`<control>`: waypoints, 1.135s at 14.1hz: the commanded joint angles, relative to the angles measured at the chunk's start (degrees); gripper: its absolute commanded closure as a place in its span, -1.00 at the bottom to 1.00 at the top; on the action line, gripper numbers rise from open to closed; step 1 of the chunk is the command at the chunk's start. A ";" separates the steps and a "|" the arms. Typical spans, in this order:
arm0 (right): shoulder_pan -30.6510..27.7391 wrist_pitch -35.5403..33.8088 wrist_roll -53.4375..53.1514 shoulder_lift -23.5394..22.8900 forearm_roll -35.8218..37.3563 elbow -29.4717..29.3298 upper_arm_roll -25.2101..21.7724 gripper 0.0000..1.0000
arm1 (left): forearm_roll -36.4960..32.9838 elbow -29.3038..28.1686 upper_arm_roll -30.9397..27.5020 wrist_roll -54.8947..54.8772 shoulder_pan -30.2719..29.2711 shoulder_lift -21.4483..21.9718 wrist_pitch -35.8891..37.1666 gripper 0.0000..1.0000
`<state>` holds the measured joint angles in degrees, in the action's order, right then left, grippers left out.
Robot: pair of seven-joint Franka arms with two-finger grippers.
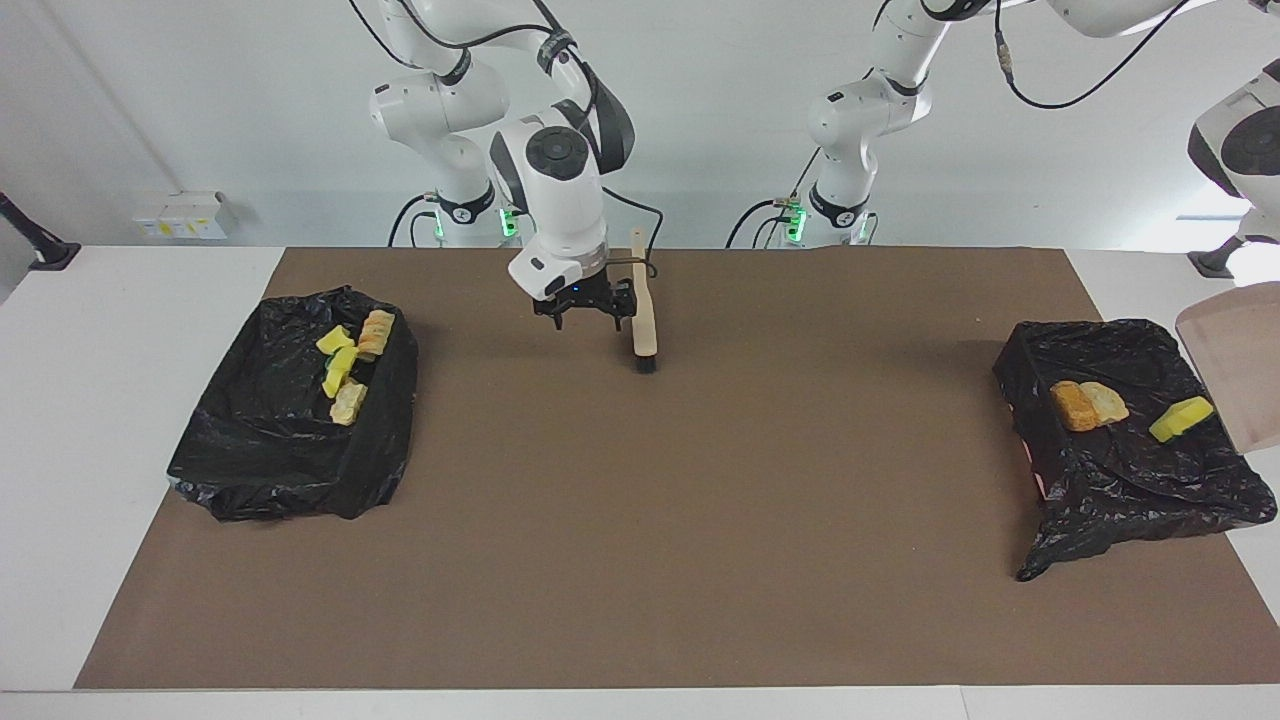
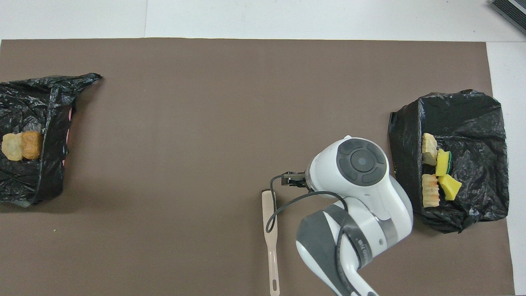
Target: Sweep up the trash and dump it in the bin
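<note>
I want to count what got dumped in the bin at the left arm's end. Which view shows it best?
The facing view: that bin shows whole, with two bread pieces and a yellow chunk. The overhead view cuts the bin at its edge; only the bread pieces show.

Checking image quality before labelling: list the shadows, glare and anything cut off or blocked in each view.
Facing view: even light, with a soft shadow on the mat beside the black-lined bin at the left arm's end; the frame edge cuts off the raised dustpan. Overhead view: the right arm's wrist covers most of the right gripper; the bin's liner shows a faint sheen.
</note>
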<state>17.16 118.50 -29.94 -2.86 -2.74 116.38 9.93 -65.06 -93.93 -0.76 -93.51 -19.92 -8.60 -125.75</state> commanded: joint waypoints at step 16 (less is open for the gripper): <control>-14.25 -15.21 4.53 4.69 9.16 -20.49 -0.17 -1.00 | 11.76 -2.93 0.15 26.50 19.91 5.87 32.48 1.00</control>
<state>4.58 105.62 -27.64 0.13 6.94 96.03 9.62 -57.26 -95.33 0.12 -72.17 -1.50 -4.60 -96.19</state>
